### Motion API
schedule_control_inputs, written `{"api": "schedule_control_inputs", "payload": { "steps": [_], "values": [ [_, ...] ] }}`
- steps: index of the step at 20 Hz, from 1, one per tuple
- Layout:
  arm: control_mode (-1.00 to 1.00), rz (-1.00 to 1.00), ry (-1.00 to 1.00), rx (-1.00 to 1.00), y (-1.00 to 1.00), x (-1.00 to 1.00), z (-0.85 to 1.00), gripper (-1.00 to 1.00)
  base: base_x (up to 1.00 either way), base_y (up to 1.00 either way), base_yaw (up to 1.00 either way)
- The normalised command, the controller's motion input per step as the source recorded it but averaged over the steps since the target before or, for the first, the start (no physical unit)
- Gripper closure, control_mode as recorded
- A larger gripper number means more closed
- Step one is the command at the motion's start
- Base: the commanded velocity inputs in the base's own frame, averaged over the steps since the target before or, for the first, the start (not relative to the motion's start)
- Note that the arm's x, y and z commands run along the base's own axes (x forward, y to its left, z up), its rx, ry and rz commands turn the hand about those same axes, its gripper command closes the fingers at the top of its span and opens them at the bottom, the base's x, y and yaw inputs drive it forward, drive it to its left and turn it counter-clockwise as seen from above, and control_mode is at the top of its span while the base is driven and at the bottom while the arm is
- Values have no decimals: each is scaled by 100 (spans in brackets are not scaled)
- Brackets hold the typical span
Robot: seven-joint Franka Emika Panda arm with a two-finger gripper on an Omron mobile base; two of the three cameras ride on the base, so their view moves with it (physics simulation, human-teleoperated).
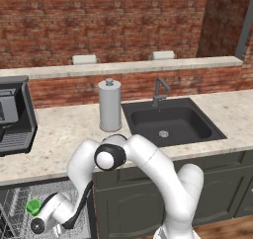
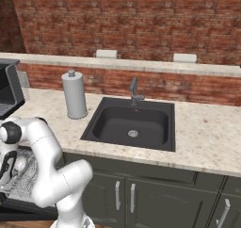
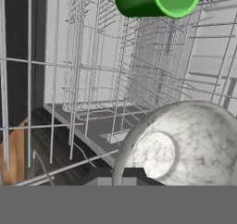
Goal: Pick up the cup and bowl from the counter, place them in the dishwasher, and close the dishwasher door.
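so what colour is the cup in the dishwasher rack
Bright green. The cup shows best in the hand view, lying among the white rack wires.

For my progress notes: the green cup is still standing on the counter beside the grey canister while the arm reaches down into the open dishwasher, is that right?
Not quite: the cup is already in the dishwasher's wire rack, not on the counter beside the grey canister. The left base view and the hand view show it there. The arm does reach down into the open dishwasher.

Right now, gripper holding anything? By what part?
The bowl, tilted over the dishwasher rack; grip appears to be at its rim, though the fingertips are hidden.
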Motion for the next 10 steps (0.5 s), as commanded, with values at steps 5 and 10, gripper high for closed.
{"api": "schedule_control_inputs", "payload": {
  "steps": [5,10],
  "values": [
    [-100,0,0,0,1,15,-35,-100,0,0,0],
    [-100,0,0,-3,3,4,-10,-100,0,0,0]
  ]
}}
